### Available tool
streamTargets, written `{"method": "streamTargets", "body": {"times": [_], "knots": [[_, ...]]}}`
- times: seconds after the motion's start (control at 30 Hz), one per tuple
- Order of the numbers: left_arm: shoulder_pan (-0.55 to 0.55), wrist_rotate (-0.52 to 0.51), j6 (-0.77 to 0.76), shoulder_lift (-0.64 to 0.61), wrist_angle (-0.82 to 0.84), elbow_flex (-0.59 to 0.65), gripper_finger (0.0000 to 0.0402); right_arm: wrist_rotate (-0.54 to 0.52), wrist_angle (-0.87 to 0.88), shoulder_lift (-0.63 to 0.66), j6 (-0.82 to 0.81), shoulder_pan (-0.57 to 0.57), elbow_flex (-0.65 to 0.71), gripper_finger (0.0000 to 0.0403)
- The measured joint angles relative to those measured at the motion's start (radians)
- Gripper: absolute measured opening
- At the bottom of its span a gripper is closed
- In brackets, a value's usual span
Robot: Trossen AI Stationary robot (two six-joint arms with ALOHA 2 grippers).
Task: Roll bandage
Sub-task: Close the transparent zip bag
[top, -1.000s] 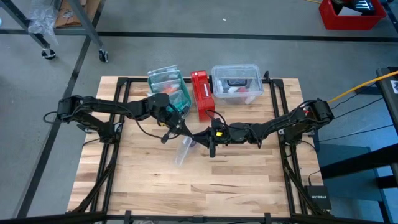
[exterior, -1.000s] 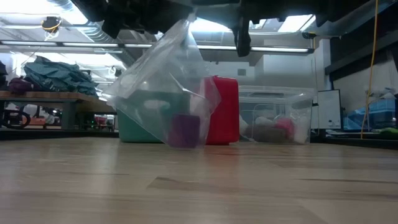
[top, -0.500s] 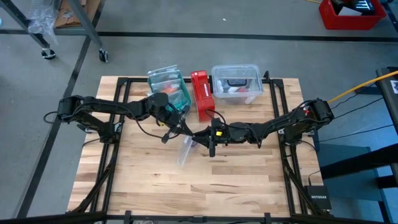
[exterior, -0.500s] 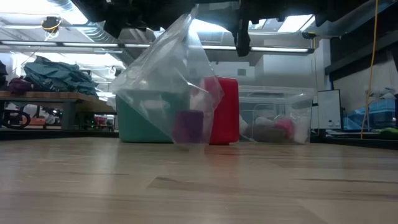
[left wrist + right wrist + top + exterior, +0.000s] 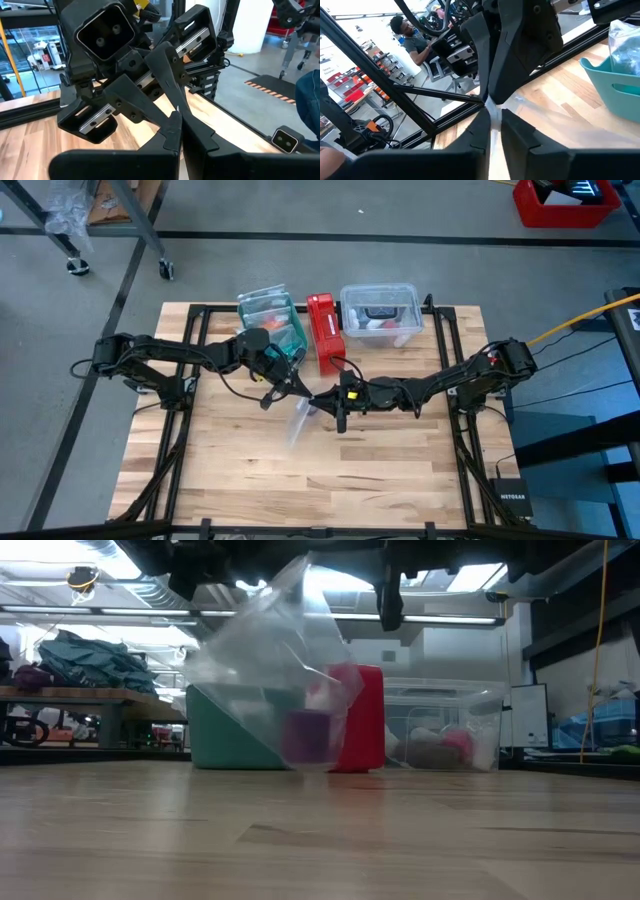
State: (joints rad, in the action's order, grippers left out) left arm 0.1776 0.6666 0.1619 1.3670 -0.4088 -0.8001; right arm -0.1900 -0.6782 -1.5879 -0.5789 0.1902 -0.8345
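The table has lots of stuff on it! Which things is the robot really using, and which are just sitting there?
Using:
bandage, rolled up inside the clear bag
left gripper and right gripper, both pinching the bag's top

Just sitting at the back:
teal bin
red box
clear tub

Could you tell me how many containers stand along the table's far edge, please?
3, side by side: a teal bin on the left, a red box in the middle, a clear tub on the right. None seems hidden.
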Motion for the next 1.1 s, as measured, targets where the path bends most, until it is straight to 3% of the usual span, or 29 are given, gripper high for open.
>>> {"method": "streamTargets", "body": {"times": [0.13, 0.43, 0.63, 1.1], "knots": [[0.0, -0.004, 0.0, 0.0, 0.003, 0.0, 0.0, 0.0, 0.009, 0.0, 0.0, 0.0, 0.0, 0.0017], [0.0, -0.043, -0.008, 0.0, -0.05, 0.002, 0.0, -0.001, 0.018, 0.002, -0.045, 0.0, 0.0, 0.004], [0.001, -0.062, -0.009, 0.0, -0.056, 0.002, 0.0, -0.002, 0.023, 0.002, -0.045, 0.0, 0.0, 0.0023], [0.0, -0.097, -0.012, 0.0, -0.091, 0.002, 0.0, -0.008, 0.022, 0.002, -0.045, 0.0, 0.0, 0.0024]]}}
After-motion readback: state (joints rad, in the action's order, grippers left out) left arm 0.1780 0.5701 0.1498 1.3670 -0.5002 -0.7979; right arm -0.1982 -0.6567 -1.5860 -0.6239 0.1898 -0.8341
